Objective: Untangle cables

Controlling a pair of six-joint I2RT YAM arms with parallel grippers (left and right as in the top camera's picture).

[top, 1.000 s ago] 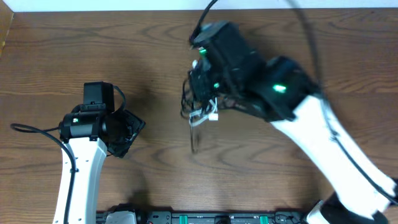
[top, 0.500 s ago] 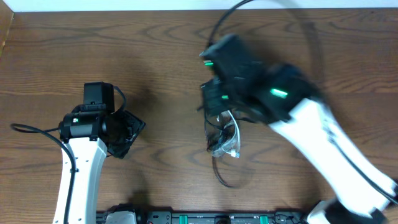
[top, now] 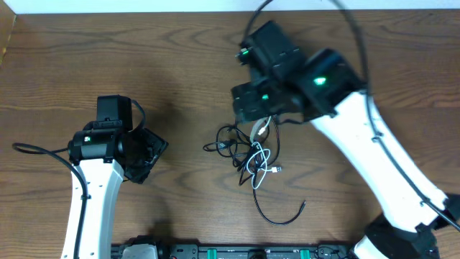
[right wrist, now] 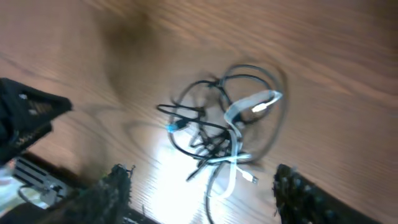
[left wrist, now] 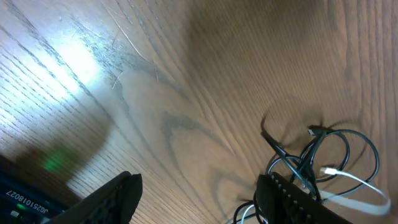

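The cables [top: 250,152] lie in a loose tangle on the wooden table, near the middle: several thin black cords and one white cord [top: 259,164]. A black tail [top: 279,217] trails toward the front. My right gripper [top: 260,114] hovers just behind the tangle, open and holding nothing. In the right wrist view the cables [right wrist: 227,130] lie on the wood between and beyond the spread fingers [right wrist: 111,194]. My left gripper [top: 147,155] stands open to the left, apart from the pile. Its wrist view shows the cables [left wrist: 326,165] past its right finger [left wrist: 292,200].
A strip of equipment [top: 215,252] runs along the table's front edge. The table's far edge [top: 144,14] meets a white wall. The left arm's thick black cord [top: 29,149] loops out at the far left.
The right gripper carried the bundle toward the front, then opened. The cables dropped onto the table and spread out. The right arm moved lower. The left arm stayed still.
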